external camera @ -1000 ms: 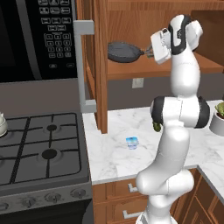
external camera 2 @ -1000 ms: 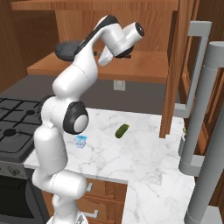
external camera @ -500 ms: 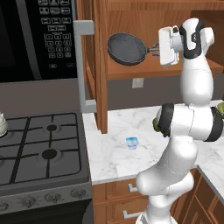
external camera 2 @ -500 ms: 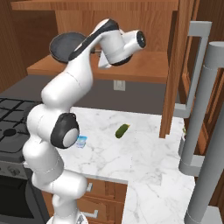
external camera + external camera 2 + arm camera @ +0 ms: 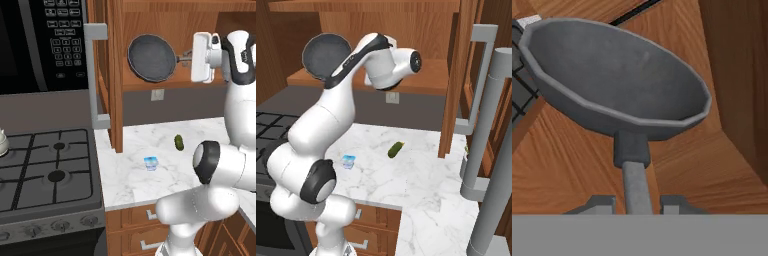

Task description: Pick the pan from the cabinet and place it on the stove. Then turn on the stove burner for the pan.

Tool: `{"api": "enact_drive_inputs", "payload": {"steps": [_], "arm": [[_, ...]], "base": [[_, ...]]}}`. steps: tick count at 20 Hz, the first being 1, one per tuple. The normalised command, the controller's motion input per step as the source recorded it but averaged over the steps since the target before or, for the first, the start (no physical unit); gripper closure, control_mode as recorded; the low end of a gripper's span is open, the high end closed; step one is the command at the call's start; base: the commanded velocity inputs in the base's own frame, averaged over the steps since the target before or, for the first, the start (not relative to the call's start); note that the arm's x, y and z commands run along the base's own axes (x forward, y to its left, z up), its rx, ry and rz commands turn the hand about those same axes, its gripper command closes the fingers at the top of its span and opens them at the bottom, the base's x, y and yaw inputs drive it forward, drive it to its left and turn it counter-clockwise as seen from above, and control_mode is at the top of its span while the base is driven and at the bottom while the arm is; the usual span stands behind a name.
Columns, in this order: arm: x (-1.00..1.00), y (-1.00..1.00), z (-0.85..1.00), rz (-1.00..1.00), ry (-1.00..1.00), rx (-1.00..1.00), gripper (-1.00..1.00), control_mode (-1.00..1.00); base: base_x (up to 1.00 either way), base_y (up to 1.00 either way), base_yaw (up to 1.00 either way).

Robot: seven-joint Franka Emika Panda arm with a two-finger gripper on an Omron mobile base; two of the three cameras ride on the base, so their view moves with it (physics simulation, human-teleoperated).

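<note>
- Pan point(image 5: 151, 57): small, round, dark grey; lifted in front of the open cabinet point(image 5: 165, 20), clear of its shelf, above the marble desk point(image 5: 150, 145) and well to the right of the stove point(image 5: 47, 170).
- Orientation: tipped on edge in the left base view, its round face turned toward the camera; long axis roughly level, bowl to the left, handle point(image 5: 184, 58) running right into the end effector.
- End effector point(image 5: 637, 202): fingers closed tight on the handle, one at each side of it in the hand view.
- Hidden or cut off: the handle's outer end is covered by the white hand in the left base view; in the right base view the arm crosses the lower part of the pan point(image 5: 326, 52) and hides the handle.
- Hard to make out: a small blue-and-white item point(image 5: 150, 163) on the desk, too small to identify; a small green oblong point(image 5: 178, 142) lies near it.
- White object at the stove's left edge point(image 5: 2, 142): cut off by the frame.
</note>
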Motion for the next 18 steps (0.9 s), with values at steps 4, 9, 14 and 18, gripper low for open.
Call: {"api": "enact_drive_inputs", "payload": {"steps": [4,9,14,18], "arm": [[-0.81,0.00,-0.17,0.00,-0.09,0.00,1.00,-1.00],[-0.83,0.00,-0.21,0.00,-0.03,0.00,1.00,-1.00],[-0.71,0.09,-0.26,0.00,0.00,-0.07,1.00,-1.00],[-0.53,0.25,-0.36,0.00,0.00,-0.14,1.00,-1.00]], "base": [[0.00,0.00,0.00],[0.00,0.00,0.00],[0.00,0.00,0.00],[0.00,0.00,0.00]]}}
